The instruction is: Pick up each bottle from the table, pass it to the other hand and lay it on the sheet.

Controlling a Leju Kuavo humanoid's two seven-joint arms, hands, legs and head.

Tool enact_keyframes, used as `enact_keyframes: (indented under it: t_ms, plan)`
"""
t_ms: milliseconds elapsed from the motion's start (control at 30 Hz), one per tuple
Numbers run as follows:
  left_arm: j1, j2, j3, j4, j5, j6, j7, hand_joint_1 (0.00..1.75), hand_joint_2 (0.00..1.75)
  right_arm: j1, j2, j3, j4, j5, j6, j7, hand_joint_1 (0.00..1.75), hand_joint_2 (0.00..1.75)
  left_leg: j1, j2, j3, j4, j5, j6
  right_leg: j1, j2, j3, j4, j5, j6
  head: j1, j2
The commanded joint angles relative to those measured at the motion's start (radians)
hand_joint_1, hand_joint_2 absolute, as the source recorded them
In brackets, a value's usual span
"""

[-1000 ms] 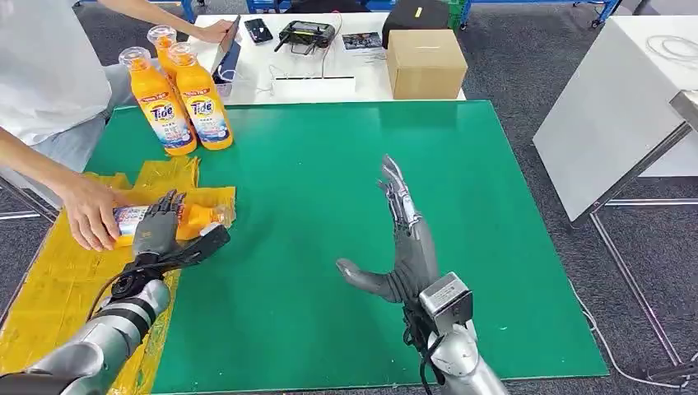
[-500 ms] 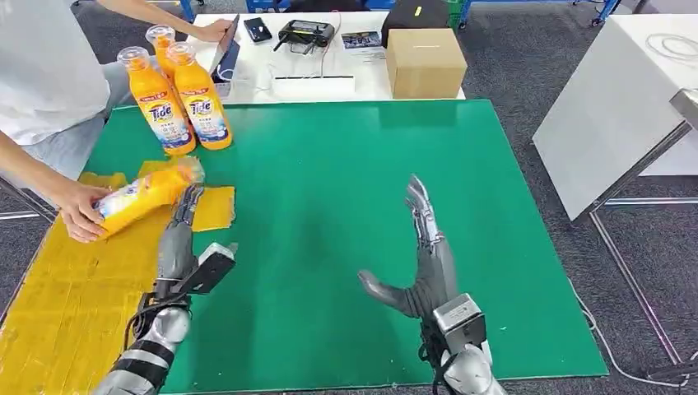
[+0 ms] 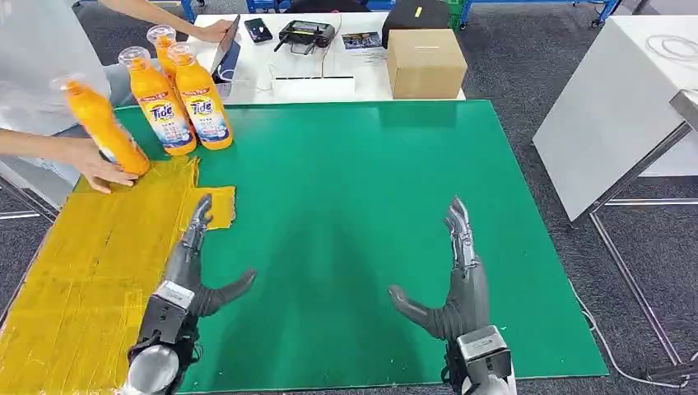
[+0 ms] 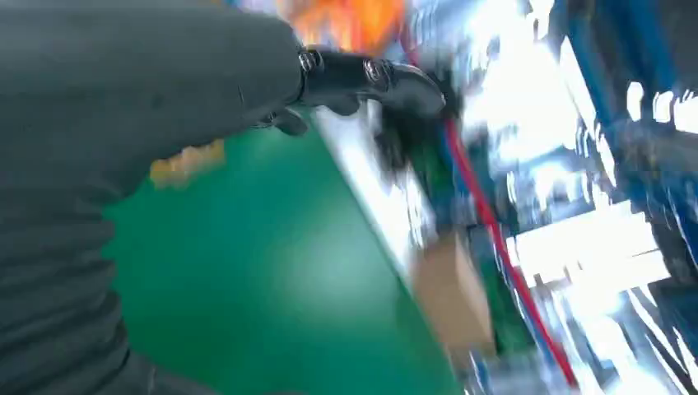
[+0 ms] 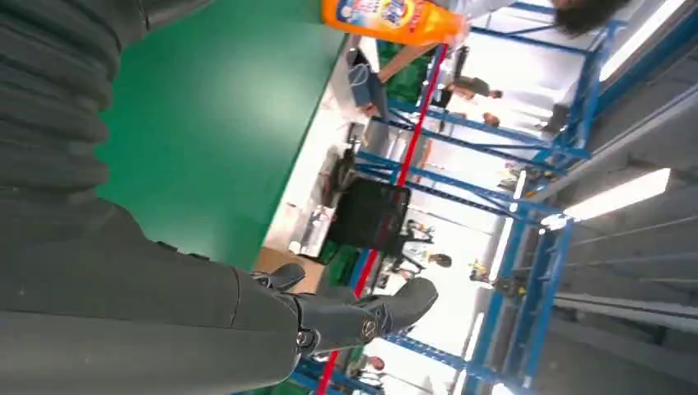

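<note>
Hands first: my left hand (image 3: 191,276) and right hand (image 3: 457,284) both hover well above the green mat (image 3: 354,206), fingers straight and spread, holding nothing. Three bottles (image 3: 183,99) stand at 11 o'clock; a person's hand (image 3: 103,169) holds a fourth bottle (image 3: 103,127) at 10 o'clock, over the yellow sheet (image 3: 74,271). My worry is reaching toward 11 o'clock while that hand is there: I could hit it, or topple the close-packed trio.

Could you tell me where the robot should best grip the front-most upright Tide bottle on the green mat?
Probably around the front Tide bottle mid-body at the label, coming from its open right side: it stands upright, its neck narrows, and another bottle crowds its left.
</note>
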Motion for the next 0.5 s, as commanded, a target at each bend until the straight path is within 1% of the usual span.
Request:
enact_keyframes:
  t_ms: [33, 67, 167, 200, 267, 300, 367, 400, 467, 500]
  plan:
    - [0.049, -0.050, -0.072, 0.093, 0.202, -0.148, 0.074, 0.00, 1.75, 0.051, 0.038, -0.024, 0.068, -0.073, -0.003, 0.027, 0.00, 1.75, 0.001, -0.001, 0.008, -0.002, -0.002, 0.000, 0.001, 0.000, 0.008, -0.004, -0.002, -0.001, 0.000, 0.000]
    - [0.052, -0.055, -0.071, 0.104, 0.233, -0.156, 0.079, 0.00, 1.75, 0.053, 0.040, -0.023, 0.072, -0.086, -0.005, 0.025, 0.00, 1.75, 0.000, -0.001, 0.005, -0.002, -0.001, 0.000, 0.000, 0.000, 0.005, -0.003, -0.001, -0.001, 0.000, 0.000]
    - [0.055, -0.053, -0.068, 0.105, 0.290, -0.168, 0.081, 0.00, 1.75, 0.049, 0.038, -0.018, 0.073, -0.097, -0.015, 0.024, 0.00, 1.75, 0.001, -0.001, 0.008, -0.003, -0.002, 0.000, 0.001, 0.000, 0.009, -0.005, -0.001, -0.001, 0.000, 0.000]
    - [0.055, -0.051, -0.069, 0.103, 0.291, -0.168, 0.081, 0.00, 1.75, 0.049, 0.038, -0.018, 0.072, -0.098, -0.016, 0.024, 0.00, 1.75, 0.000, 0.000, 0.004, -0.002, -0.001, 0.000, 0.001, 0.000, 0.004, -0.003, 0.000, -0.001, 0.000, 0.000]
    - [0.054, -0.050, -0.068, 0.099, 0.293, -0.168, 0.082, 0.00, 1.75, 0.047, 0.038, -0.019, 0.069, -0.100, -0.016, 0.024, 0.00, 1.75, 0.001, 0.000, 0.006, -0.002, -0.002, 0.000, 0.001, 0.001, 0.006, -0.003, -0.001, -0.001, 0.000, 0.000]
    - [0.055, -0.049, -0.069, 0.092, 0.292, -0.161, 0.080, 0.00, 1.75, 0.047, 0.037, -0.020, 0.069, -0.101, -0.021, 0.024, 0.00, 1.75, 0.000, 0.000, 0.004, -0.002, -0.001, 0.000, 0.000, 0.000, 0.004, -0.002, 0.000, -0.001, 0.000, 0.000]
    - [0.053, -0.050, -0.069, 0.087, 0.277, -0.145, 0.072, 0.00, 1.75, 0.043, 0.034, -0.016, 0.071, -0.106, -0.017, 0.022, 0.00, 1.75, 0.001, -0.001, 0.005, -0.002, -0.002, 0.000, 0.001, 0.000, 0.006, -0.003, -0.001, -0.001, 0.000, 0.000]
    - [0.053, -0.050, -0.069, 0.087, 0.277, -0.145, 0.072, 0.00, 1.75, 0.043, 0.034, -0.016, 0.071, -0.106, -0.017, 0.022, 0.00, 1.75, 0.000, 0.000, 0.003, -0.002, -0.001, 0.000, 0.000, 0.000, 0.003, -0.002, -0.001, -0.001, 0.000, 0.000]
    - [0.053, -0.050, -0.069, 0.087, 0.277, -0.145, 0.072, 0.00, 1.75, 0.043, 0.034, -0.016, 0.071, -0.106, -0.017, 0.022, 0.00, 1.75, 0.001, 0.000, 0.006, -0.002, -0.002, 0.000, 0.001, 0.001, 0.006, -0.003, -0.001, -0.001, 0.000, 0.000]
    - [0.053, -0.050, -0.069, 0.087, 0.277, -0.145, 0.072, 0.00, 1.75, 0.043, 0.034, -0.016, 0.071, -0.106, -0.017, 0.022, 0.00, 1.75, 0.000, 0.000, 0.003, -0.001, -0.001, 0.000, 0.000, 0.000, 0.004, -0.002, -0.001, -0.001, 0.000, 0.000]
